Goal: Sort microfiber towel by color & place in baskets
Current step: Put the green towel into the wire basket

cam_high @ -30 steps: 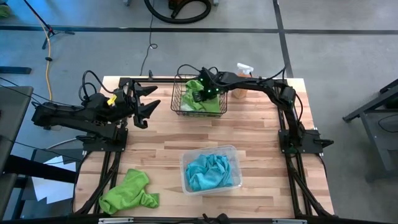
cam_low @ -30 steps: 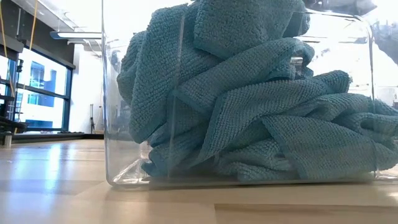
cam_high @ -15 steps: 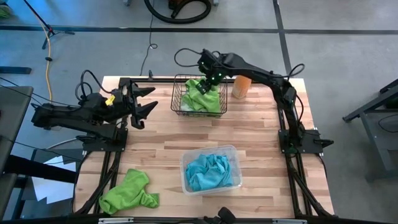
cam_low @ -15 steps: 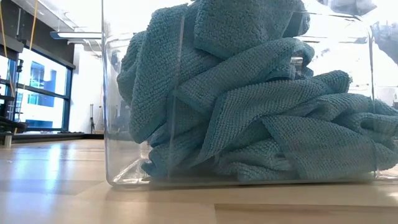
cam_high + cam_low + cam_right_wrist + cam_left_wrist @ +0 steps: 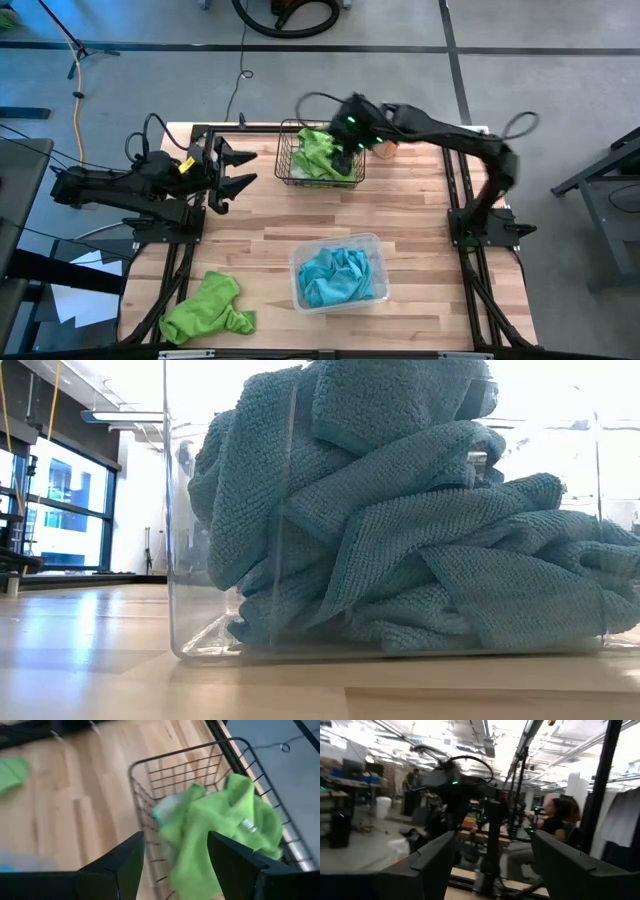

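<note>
Overhead, the right gripper (image 5: 352, 150) hovers empty with fingers parted above the black wire-mesh basket (image 5: 287, 160) holding lime green microfiber towels (image 5: 322, 155); turquoise towels (image 5: 338, 276) fill the clear plastic tub (image 5: 372, 243), one lime towel (image 5: 208, 306) lies loose at the table's near-left corner, and the left gripper (image 5: 235, 168) waits spread wide. Low down, the tub (image 5: 180, 560) shows its turquoise heap (image 5: 400, 520). Past the right wrist's parted fingers (image 5: 125, 862) lie the basket (image 5: 165, 767) and its green towels (image 5: 225, 827).

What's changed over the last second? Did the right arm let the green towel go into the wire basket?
Yes. The right gripper, which was low in the wire basket on the lime green towel, has released it, risen and swung toward the basket's right side, open and empty. The towel now lies in the basket. Unchanged: left gripper waiting open at the left, blue towels in the clear tub, loose green towel on the table.
</note>
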You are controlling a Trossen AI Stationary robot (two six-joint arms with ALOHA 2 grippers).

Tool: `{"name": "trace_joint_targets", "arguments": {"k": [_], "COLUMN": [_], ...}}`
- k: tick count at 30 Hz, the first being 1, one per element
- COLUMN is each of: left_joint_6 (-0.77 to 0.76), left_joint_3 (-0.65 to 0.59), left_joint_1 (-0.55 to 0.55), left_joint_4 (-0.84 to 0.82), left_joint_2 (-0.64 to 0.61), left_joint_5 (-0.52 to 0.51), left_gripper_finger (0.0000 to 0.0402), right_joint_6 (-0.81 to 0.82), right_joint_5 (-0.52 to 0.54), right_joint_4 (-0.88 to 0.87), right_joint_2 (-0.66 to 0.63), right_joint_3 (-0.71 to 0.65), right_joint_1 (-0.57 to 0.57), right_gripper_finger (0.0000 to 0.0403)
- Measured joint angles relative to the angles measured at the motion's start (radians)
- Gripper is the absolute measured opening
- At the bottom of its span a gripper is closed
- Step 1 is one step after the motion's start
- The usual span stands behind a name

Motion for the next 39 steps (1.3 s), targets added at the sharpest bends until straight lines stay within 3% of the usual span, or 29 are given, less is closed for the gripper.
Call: {"name": "trace_joint_targets", "arguments": {"k": [8,11,15,21,33,39], "left_joint_6": [-0.140,-0.205,-0.224,-0.185,-0.125,-0.234], "left_joint_3": [0.000,0.000,0.000,0.000,0.000,0.000], "left_joint_1": [0.000,0.000,0.000,0.000,0.000,-0.008], "left_joint_4": [-0.003,-0.004,-0.003,-0.003,-0.005,-0.028], "left_joint_2": [0.036,0.054,0.077,0.092,0.092,0.092], "left_joint_5": [0.024,0.024,0.024,0.024,0.013,0.029], "left_gripper_finger": [0.0248,0.0248,0.0248,0.0248,0.0248,0.0248], "right_joint_6": [0.267,0.375,0.386,0.330,0.100,0.126], "right_joint_5": [-0.001,0.020,0.097,0.137,0.128,0.127], "right_joint_4": [0.465,0.623,0.809,1.002,1.024,1.028], "right_joint_2": [-0.463,-0.612,-0.754,-0.827,-0.823,-0.822], "right_joint_3": [-0.609,-0.773,-0.912,-0.997,-0.995,-0.994], "right_joint_1": [0.136,0.209,0.294,0.335,0.336,0.336], "right_gripper_finger": [0.0213,0.0213,0.0213,0.0213,0.0213,0.0213]}}
